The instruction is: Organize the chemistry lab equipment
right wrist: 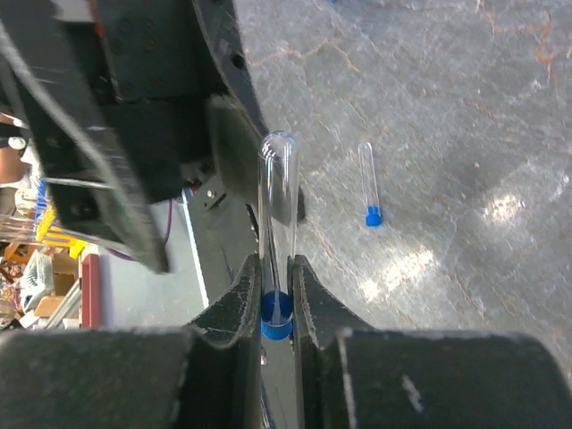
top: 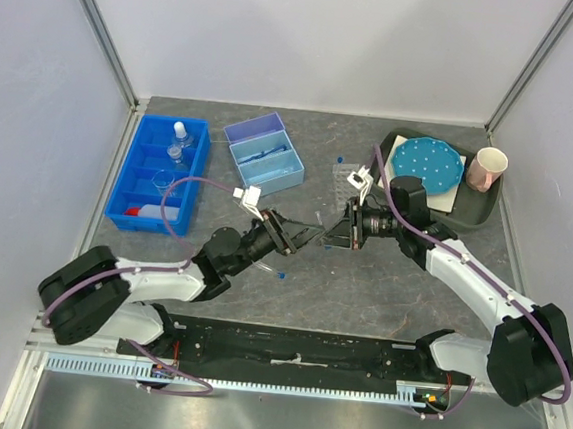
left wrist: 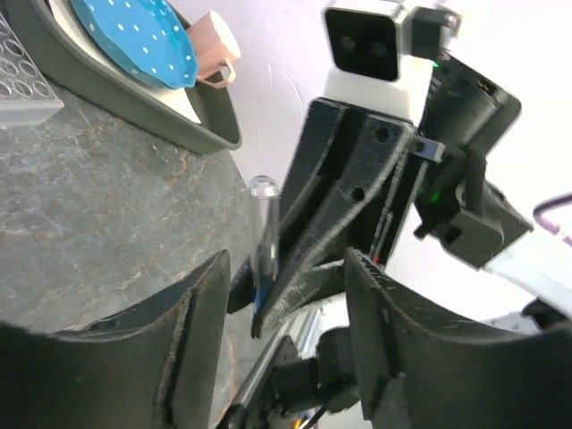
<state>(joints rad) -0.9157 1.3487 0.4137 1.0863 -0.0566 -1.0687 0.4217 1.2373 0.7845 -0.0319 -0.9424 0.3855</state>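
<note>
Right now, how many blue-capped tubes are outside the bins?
2: a held tube clamped in the right gripper, a loose tube lying on the table. Others may be hidden in the light blue box.

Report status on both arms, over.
Right gripper shut on blue-capped clear tube. Left gripper open, facing it. Second blue-capped tube lies loose on grey table, apart from both.

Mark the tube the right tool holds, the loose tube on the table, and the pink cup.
Held tube (right wrist: 278,214): right wrist view, glass body.
Loose tube (right wrist: 367,181): right wrist view, glass body.
Pink cup (top: 485,175): top view, outer wall.
</note>
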